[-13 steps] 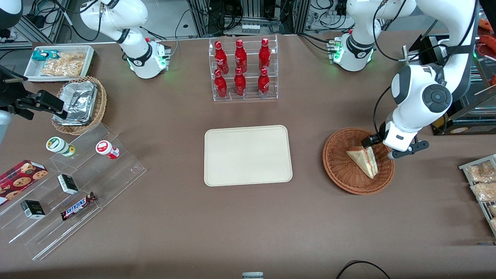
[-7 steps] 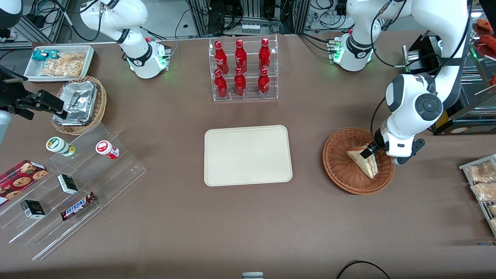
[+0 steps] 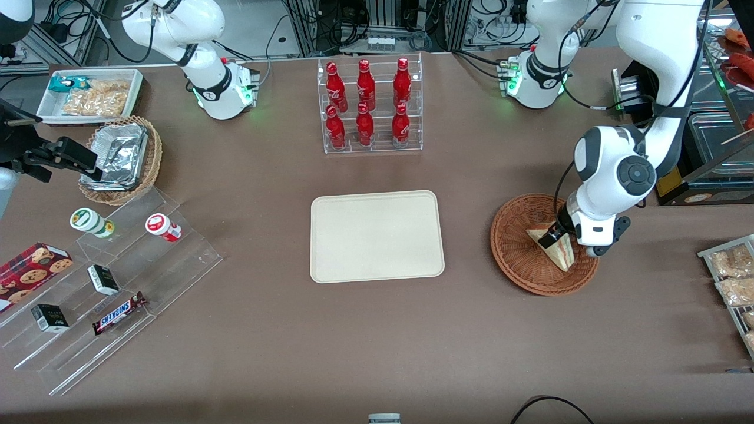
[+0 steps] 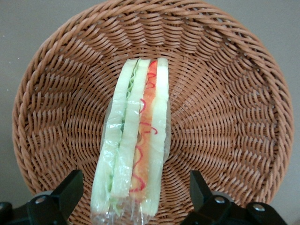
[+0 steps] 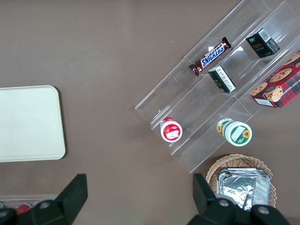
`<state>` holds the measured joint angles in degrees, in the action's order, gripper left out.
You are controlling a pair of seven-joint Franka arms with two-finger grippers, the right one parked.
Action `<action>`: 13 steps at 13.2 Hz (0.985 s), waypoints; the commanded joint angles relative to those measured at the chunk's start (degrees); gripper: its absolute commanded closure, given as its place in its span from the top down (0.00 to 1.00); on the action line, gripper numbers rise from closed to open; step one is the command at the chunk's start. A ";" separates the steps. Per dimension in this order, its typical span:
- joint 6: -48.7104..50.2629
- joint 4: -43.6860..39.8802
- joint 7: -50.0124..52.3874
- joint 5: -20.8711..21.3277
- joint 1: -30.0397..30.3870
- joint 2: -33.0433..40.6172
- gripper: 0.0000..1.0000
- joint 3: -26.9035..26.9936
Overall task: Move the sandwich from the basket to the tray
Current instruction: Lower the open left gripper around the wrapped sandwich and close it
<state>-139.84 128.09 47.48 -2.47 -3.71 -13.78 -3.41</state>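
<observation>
The sandwich (image 3: 559, 252) is a plastic-wrapped wedge of pale bread with red and light filling, lying in the round reddish-brown wicker basket (image 3: 518, 253) toward the working arm's end of the table. In the left wrist view the sandwich (image 4: 136, 140) stands on edge in the basket (image 4: 225, 112). My left gripper (image 3: 559, 240) is still above the basket, open, with one finger (image 4: 70, 190) on each side of the sandwich's end, a gap left on both sides. The cream-beige tray (image 3: 377, 235) lies flat at the table's middle with nothing on it.
A clear rack of red bottles (image 3: 368, 106) stands farther from the front camera than the tray. A clear stepped stand with snacks (image 3: 112, 277), a lighter basket with foil container (image 3: 121, 159) and a white bin (image 3: 88, 94) lie toward the parked arm's end. Packets (image 3: 730, 277) lie beside the basket.
My left gripper has come down toward the sandwich and is still above it. The sandwich has not moved.
</observation>
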 commanded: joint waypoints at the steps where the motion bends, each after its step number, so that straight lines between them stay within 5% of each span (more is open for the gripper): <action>1: -0.61 -0.47 -0.37 -0.08 -0.16 -0.54 0.95 -0.10; 2: -0.52 -0.47 -0.46 0.01 -0.16 -0.63 0.79 -0.02; 4: -0.52 -0.47 -0.64 0.45 -0.16 -0.54 0.21 -0.02; 5: -0.52 -0.47 -1.16 1.75 -0.16 -0.37 0.07 -0.02; 9: 2.53 -1.43 -6.51 3.52 -0.16 1.82 0.04 -0.10; 13: 21.83 -11.52 -14.24 3.52 -0.16 1.66 0.00 -4.39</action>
<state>-126.14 121.22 35.96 0.25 -3.73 -12.48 -5.54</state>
